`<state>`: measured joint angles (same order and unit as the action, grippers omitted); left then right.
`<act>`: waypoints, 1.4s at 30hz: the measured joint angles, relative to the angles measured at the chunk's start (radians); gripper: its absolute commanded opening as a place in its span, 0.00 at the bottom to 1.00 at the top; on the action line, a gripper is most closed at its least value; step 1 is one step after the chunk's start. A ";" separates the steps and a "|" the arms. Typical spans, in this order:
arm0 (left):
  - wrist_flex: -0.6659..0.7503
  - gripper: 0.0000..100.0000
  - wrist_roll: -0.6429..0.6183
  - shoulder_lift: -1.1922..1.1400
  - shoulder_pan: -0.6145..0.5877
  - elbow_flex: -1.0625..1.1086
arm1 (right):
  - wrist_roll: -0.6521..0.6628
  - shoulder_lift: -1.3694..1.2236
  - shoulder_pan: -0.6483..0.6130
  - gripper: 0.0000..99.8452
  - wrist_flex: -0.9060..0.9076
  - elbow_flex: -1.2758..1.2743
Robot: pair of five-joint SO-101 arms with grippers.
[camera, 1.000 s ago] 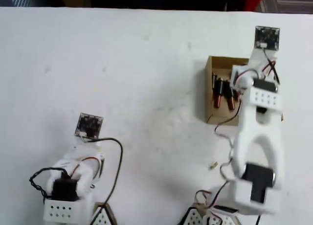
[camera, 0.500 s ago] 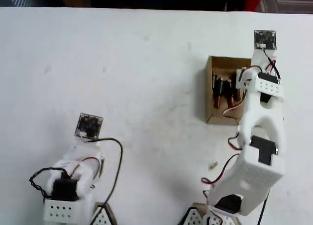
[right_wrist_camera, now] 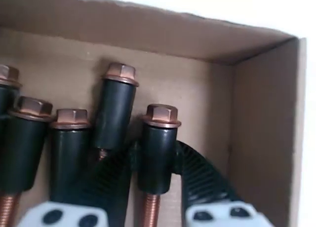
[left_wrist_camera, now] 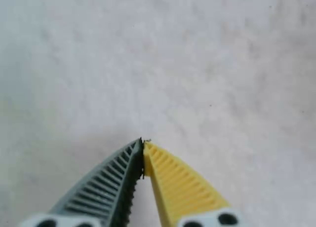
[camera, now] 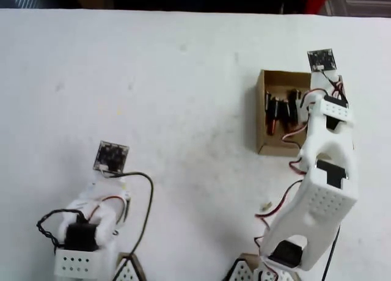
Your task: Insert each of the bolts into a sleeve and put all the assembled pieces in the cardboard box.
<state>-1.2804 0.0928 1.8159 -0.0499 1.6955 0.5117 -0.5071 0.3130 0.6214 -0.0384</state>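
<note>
The brown cardboard box (camera: 263,110) at the white table's (camera: 183,79) far right holds five copper hex-head bolts (right_wrist_camera: 71,117) in smooth black sleeves (right_wrist_camera: 69,158). The right gripper (right_wrist_camera: 156,155) pinches one sleeved bolt (right_wrist_camera: 159,138) inside it. The left gripper (left_wrist_camera: 143,145), ribbed grey and yellow, is pressed together over the near left table.

No writing, number or sign can be read on anything shown.
</note>
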 measured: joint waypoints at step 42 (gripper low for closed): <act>0.000 0.02 0.000 0.000 0.000 0.000 | -0.051 1.011 -0.298 0.02 0.562 -0.003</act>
<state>-1.2804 0.0928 1.8159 -0.0499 1.6955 0.4611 0.5040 0.0153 1.1830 -0.0414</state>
